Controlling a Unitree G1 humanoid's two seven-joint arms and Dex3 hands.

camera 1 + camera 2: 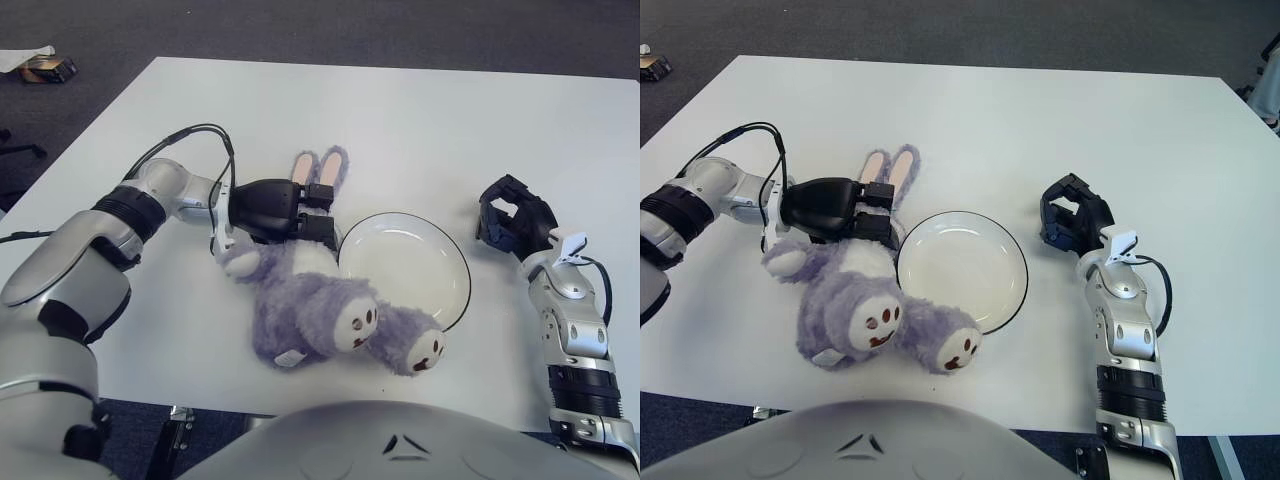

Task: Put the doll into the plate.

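Left robot hand (285, 210) clamped on purple plush rabbit (320, 310) at the head, body sprawled below it, feet over white plate (405, 272) rim. Could snag and shove the plate. Right robot hand (515, 225) idle, curled, right of plate.

The left hand (835, 210) is gripping the doll (855, 300) at its head (a purple rabbit, ears pointing away), just left of the plate (962, 270). One doll foot is overlapping the plate's near rim. The right hand (1072, 222) is showing right of the plate, fingers curled, holding nothing
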